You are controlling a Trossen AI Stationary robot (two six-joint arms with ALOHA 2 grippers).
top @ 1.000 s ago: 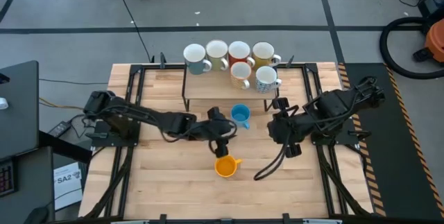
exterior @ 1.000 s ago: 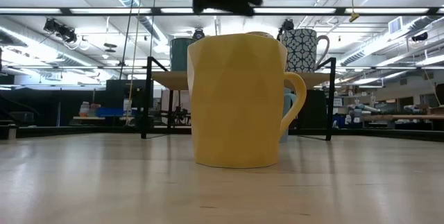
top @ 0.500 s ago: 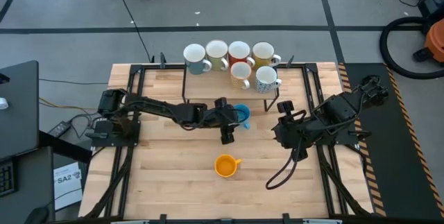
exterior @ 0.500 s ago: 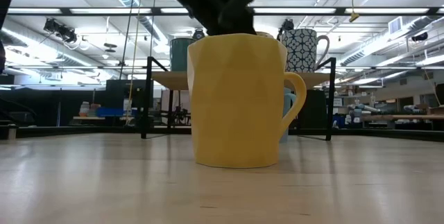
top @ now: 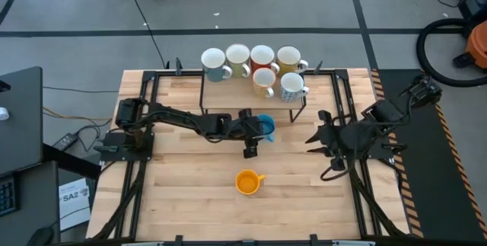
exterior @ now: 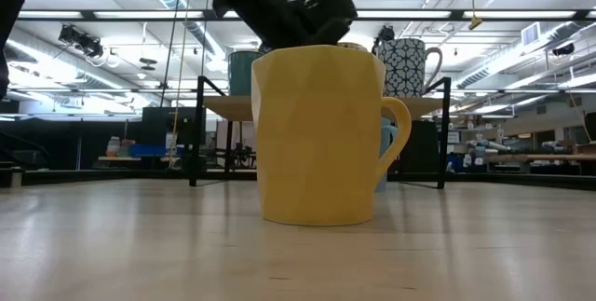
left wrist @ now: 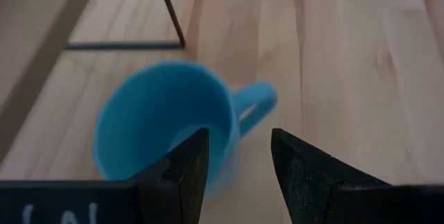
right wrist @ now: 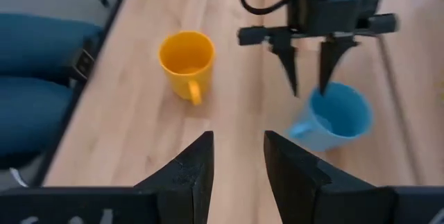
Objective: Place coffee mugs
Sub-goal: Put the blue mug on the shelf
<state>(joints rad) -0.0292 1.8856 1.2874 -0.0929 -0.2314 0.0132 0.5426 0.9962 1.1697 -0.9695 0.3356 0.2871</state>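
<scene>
- Since a second ago my left arm has swung away from the orange mug (top: pixel 247 181) and reached to the blue mug (top: pixel 264 126); my right arm has drawn back toward the right edge of the surface (top: pixel 190 193).
- My left pincer (top: pixel 252 134) hangs over the blue mug's rim, fingers (left wrist: pixel 182 172) parted, one on each side of the wall next to the handle, gripping nothing.
- Blue mug stands upright near the middle of the surface, just in front of the rack (top: pixel 251 96).
- Orange mug stands alone, upright, nearer the front edge, handle to the right.
- Six mugs (top: pixel 255 67) sit on the rack at the back, close together.
- My right pincer (top: pixel 318 133) hovers at the right, well apart from both loose mugs, fingers (right wrist: pixel 194 168) parted and empty.
</scene>
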